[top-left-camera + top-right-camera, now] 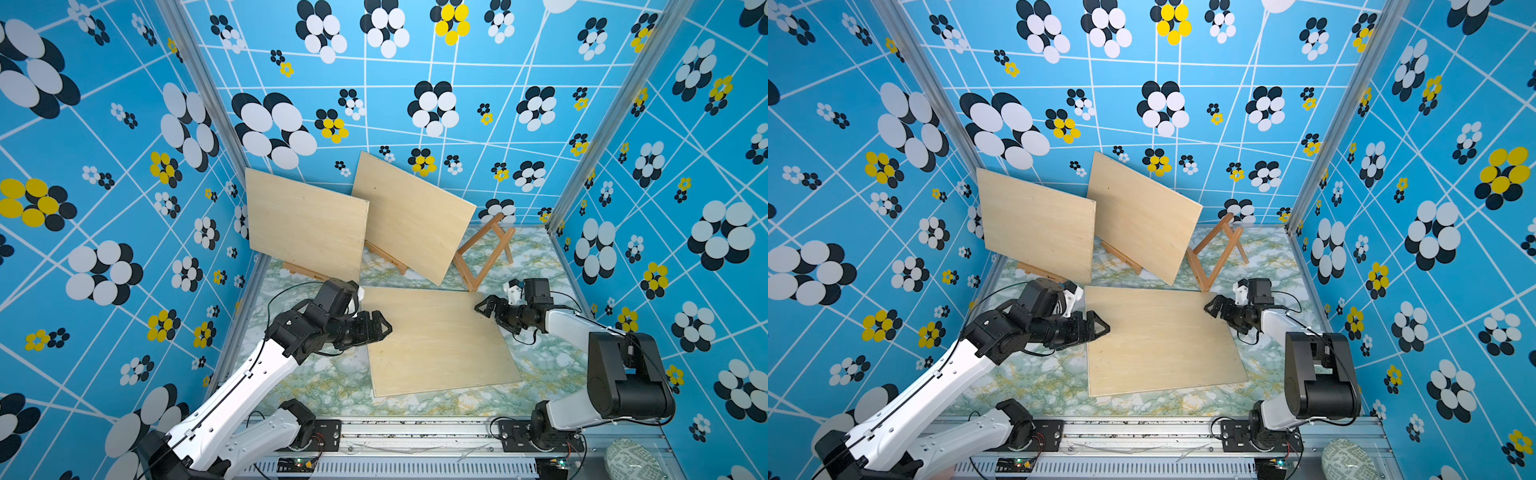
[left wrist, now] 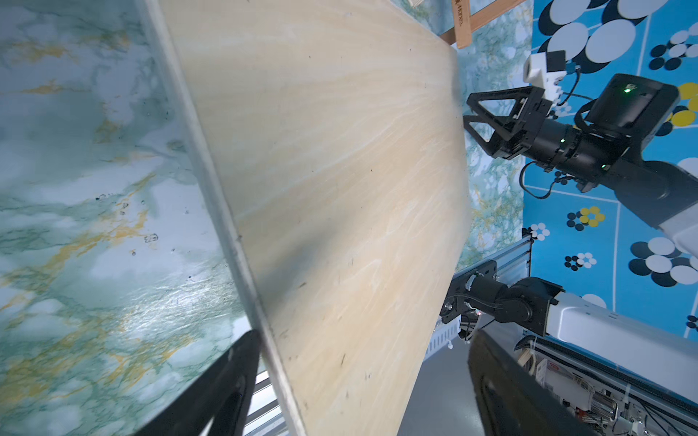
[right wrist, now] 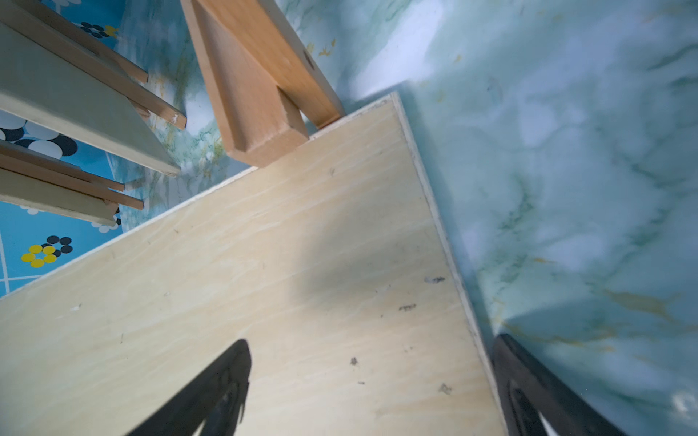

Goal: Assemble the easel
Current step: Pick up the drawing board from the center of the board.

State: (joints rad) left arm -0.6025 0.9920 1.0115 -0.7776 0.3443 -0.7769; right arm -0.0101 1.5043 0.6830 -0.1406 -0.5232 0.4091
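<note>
A pale plywood board [image 1: 440, 340] [image 1: 1163, 338] lies tilted on the marble table, its left side raised. My left gripper [image 1: 384, 328] [image 2: 362, 385] is open at the board's left edge, and that edge [image 2: 241, 264] runs between its fingers. My right gripper [image 1: 482, 305] [image 3: 374, 385] is open over the board's far right corner [image 3: 396, 124], one finger [image 3: 223, 385] above the wood and the other past the edge. An empty wooden easel [image 1: 486, 249] [image 1: 1219, 249] stands behind that corner, its foot [image 3: 260, 124] touching the board.
Two more boards rest on easels at the back, one at the left [image 1: 305, 224] and one in the middle [image 1: 411, 216]. Patterned walls [image 1: 124, 208] close three sides. A metal rail [image 1: 415, 432] with the arm bases runs along the front.
</note>
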